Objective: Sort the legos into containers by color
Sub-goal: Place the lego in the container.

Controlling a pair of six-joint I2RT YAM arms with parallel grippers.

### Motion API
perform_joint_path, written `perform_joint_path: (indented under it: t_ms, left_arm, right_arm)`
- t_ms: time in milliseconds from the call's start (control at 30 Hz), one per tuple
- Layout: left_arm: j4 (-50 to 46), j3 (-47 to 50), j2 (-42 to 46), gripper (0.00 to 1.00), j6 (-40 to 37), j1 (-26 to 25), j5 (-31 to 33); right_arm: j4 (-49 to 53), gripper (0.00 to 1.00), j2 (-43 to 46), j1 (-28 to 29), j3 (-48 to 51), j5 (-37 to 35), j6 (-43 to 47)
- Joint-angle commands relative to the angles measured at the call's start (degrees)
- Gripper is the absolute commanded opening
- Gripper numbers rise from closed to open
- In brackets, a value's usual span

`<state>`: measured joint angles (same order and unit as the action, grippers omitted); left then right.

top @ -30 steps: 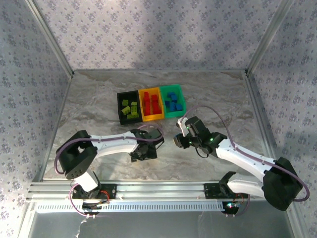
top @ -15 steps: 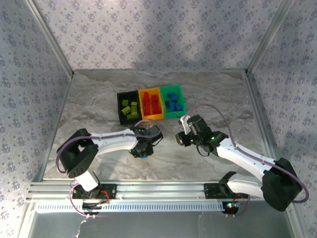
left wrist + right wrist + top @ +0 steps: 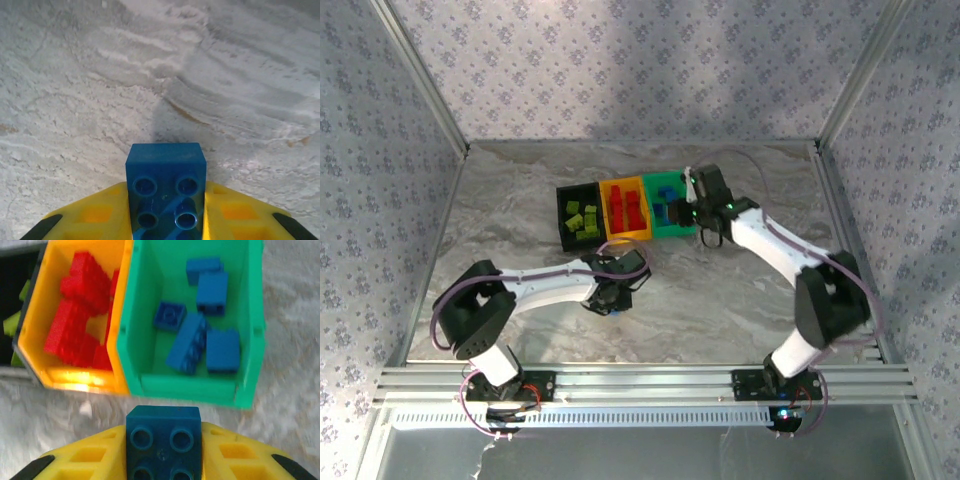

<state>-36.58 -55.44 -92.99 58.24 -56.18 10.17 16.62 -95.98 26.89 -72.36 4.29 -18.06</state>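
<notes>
L fingers (image 3: 100, 217) clamp a blue brick (image 3: 165, 185) by its flat sides, low over bare bench (image 3: 150, 75). R fingers (image 3: 235, 452) hold a second blue brick (image 3: 163, 437) just short of green bin (image 3: 190, 387) w/ other blue bricks (image 3: 212, 292) inside. Bricks prob. light, stiff, slick: squeeze flat sides, not studs.

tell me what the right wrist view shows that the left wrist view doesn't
Right wrist: the green bin holding five blue bricks, the yellow-orange bin with red bricks, and a corner of the black bin. Left wrist: a wide stretch of marbled table ahead. Both: yellow fingers shut on a blue lego, the left gripper on the left blue brick, the right gripper on the right blue brick.
</notes>
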Motion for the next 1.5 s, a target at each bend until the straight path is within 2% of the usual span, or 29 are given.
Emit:
perform_joint_path:
  t_ms: [0,133,200,300,333,467,633,800,1000,1167,1300,1467]
  left_arm:
    - [-0.05,-3.58,2.72,0.26,-3.33,0.88,2.24]
    - [-0.25,-5.95,3.33,0.27,-5.17,1.93,2.59]
    - [-0.4,-7.16,3.18,0.27,-5.91,2.45,2.62]
    - [-0.69,-9.15,2.35,0.27,-6.75,3.28,2.32]
    - [-0.68,-9.74,2.05,0.27,-7.13,3.57,2.17]
    - [-0.9,-14.02,-0.04,0.27,-9.62,5.08,1.02]
    - [-4.36,-24.81,-5.68,0.27,-15.6,6.59,1.31]
    - [-6.42,-37.48,-14.58,0.27,-20.54,9.39,0.67]
    - [-8.35,-52.07,-26.03,0.27,-24.32,12.53,-2.04]
    - [-14.27,-69.41,-36.01,0.28,-28.85,13.28,-2.14]
    - [-20.1,-84.14,-44.74,0.29,-31.85,13.43,-2.01]
    - [-21.29,-90.85,-50.56,0.32,-32.36,14.61,-2.75]
  right_arm:
    - [4.96,0.37,-8.55,-1.04,-9.48,-1.28,-0.31]
    - [10.24,0.42,-18.58,-2.04,-21.1,-1.99,0.76]
    - [12.54,0.47,-22.02,-2.12,-26.09,-2.05,1.78]
    - [13.54,0.6,-23.33,-2.03,-28.47,-1.98,2.16]
    - [13.45,0.61,-22.83,-2.05,-27.99,-1.93,2.16]
    - [9.2,0.62,-16.25,-1.98,-19.95,-1.77,1.37]
    - [4.2,0.62,-3.64,-2.02,-5.29,-3.46,0.46]
    - [0.31,0.64,9.04,-2.12,11.46,-6.78,-1.03]
    - [-4.43,0.64,18.2,-2.67,25.84,-10.47,-2.45]
    - [-9.34,0.64,22.65,-2.64,33.28,-10.47,-2.86]
    - [-10.06,0.64,23.92,-2.51,35.1,-10.63,-2.43]
    - [-10.89,0.64,24.09,-2.3,35.52,-9.68,-1.8]
